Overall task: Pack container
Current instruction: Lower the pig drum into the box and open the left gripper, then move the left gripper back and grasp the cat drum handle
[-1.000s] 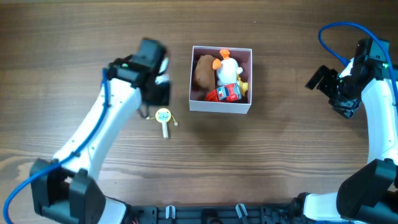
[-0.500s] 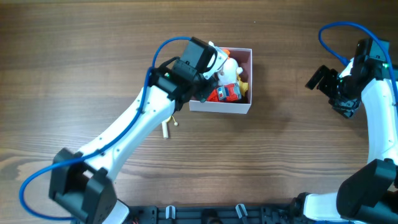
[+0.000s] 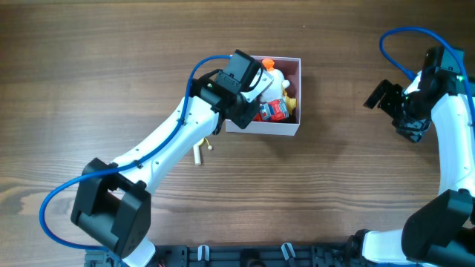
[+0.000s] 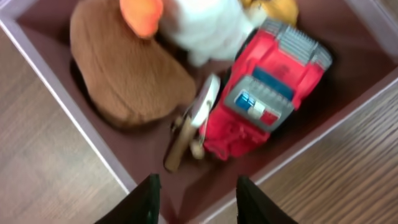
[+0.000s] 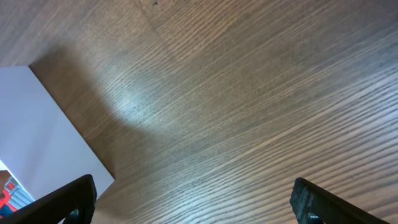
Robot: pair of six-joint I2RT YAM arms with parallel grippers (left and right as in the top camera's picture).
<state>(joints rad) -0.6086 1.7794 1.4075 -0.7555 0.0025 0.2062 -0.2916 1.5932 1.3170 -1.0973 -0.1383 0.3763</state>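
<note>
The container (image 3: 264,127), white outside and dusty pink inside, stands at the table's middle back. It holds a brown plush (image 4: 124,81), a white duck with an orange part (image 4: 205,25), a red truck (image 4: 267,93) and a small wooden-handled toy with a white disc (image 4: 189,127). My left gripper (image 4: 197,185) is open and empty. It hovers over the container's left front part (image 3: 241,81). My right gripper (image 5: 193,186) is wide open and empty above bare wood, far right of the container (image 3: 387,96). The container's white wall also shows in the right wrist view (image 5: 37,137).
A small toy with a white handle (image 3: 197,154) lies on the table left of the container, partly under my left arm. The left arm stretches from the front left across to the container.
My left arm has swung right from beside the small toy on the table to over the container. The right arm has not moved.
</note>
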